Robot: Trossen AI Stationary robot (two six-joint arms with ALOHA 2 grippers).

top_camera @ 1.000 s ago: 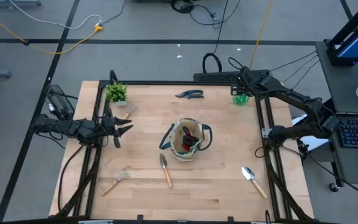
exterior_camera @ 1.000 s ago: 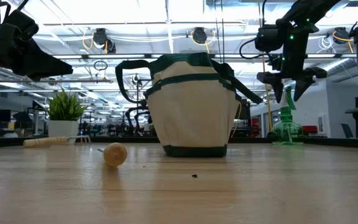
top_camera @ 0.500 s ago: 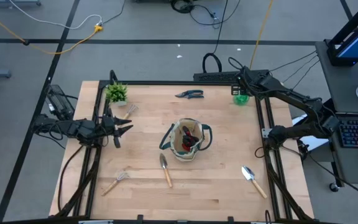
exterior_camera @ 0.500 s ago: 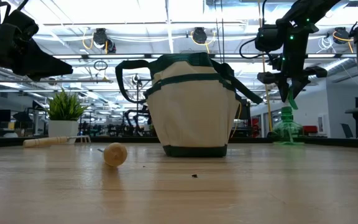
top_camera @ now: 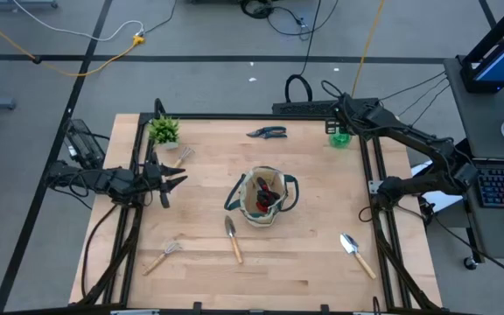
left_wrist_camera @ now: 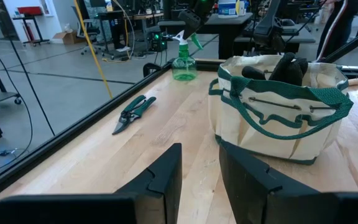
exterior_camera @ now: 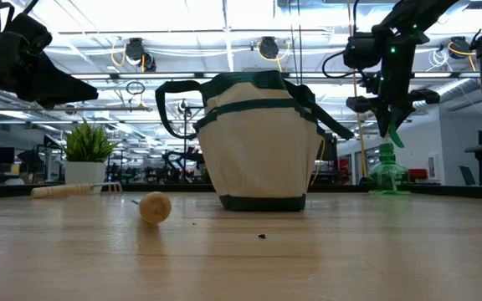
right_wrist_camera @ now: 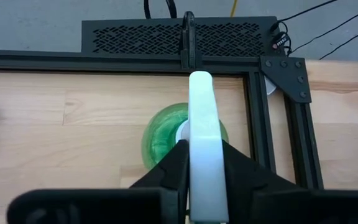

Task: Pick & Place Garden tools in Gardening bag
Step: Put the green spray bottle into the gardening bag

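Observation:
The green spray bottle [right_wrist_camera: 160, 140] stands upright on its base at the table's far right corner [top_camera: 339, 137]. My right gripper [right_wrist_camera: 204, 171] is above it, shut on its pale spray head [exterior_camera: 389, 125]. The beige gardening bag [top_camera: 262, 196] with green trim stands mid-table, dark tools showing inside. Pruning shears [top_camera: 267, 133] lie behind it, and two trowels [top_camera: 233, 238] [top_camera: 357, 254] and a hand rake [top_camera: 163, 255] lie in front. My left gripper [top_camera: 171, 188] waits at the left edge, a narrow gap between its bare fingers [left_wrist_camera: 201, 180]. My right gripper pinches the bottle's pale spray head [right_wrist_camera: 202, 134] between its two fingers, one on each long side. The fingers slant down from above and lie along the head. The bottle stays upright with its base on the table [exterior_camera: 386, 188].
A small potted plant [top_camera: 164, 131] stands at the far left corner, with another hand rake [top_camera: 180, 156] beside it. A black frame rail [top_camera: 370, 175] runs along the table's right edge, close to the bottle. Bare wood lies between the bag and the bottle.
My right gripper has shut on the spray head: a second ago its fingers stood apart on either side of it, and now they are against it. The arm has not shifted, and the bottle stands where it was.

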